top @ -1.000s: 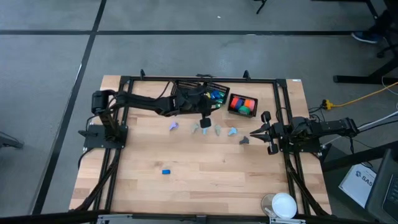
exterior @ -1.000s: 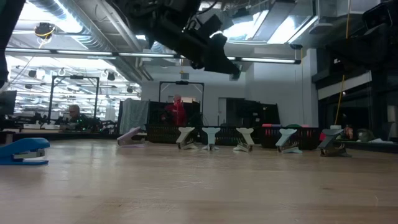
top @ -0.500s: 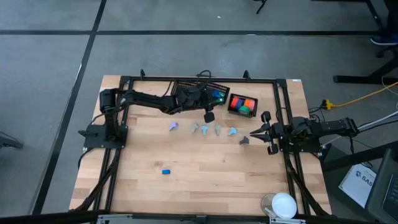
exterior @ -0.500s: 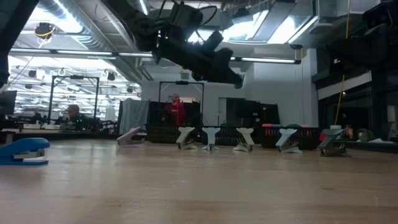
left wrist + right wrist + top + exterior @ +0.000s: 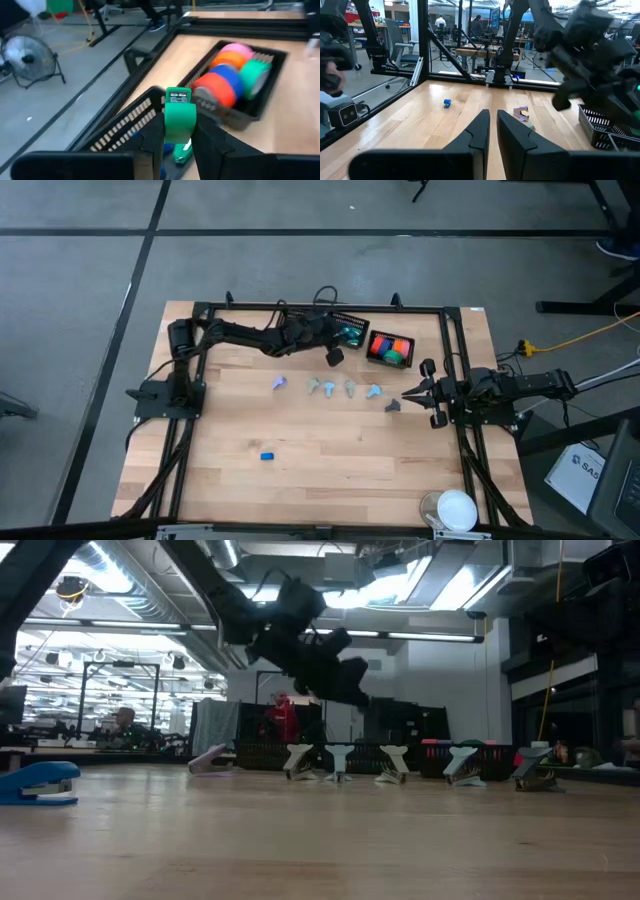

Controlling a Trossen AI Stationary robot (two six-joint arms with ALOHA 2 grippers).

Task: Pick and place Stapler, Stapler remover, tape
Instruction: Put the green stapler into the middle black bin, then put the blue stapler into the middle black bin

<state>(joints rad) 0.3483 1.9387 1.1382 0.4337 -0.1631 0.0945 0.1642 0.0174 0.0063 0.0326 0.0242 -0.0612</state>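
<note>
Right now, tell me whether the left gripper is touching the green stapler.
Touching. The left wrist view shows the left gripper with a finger pressed against each side of the green stapler, held above the black basket.

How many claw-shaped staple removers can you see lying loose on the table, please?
6, in a row across the table's middle: lilac, then three pale ones, then blue, then a dark one.

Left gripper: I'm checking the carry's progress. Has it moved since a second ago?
Yes. In the high view the left gripper, holding a green stapler, has moved from over the claw-shaped pieces toward the black basket.
</note>
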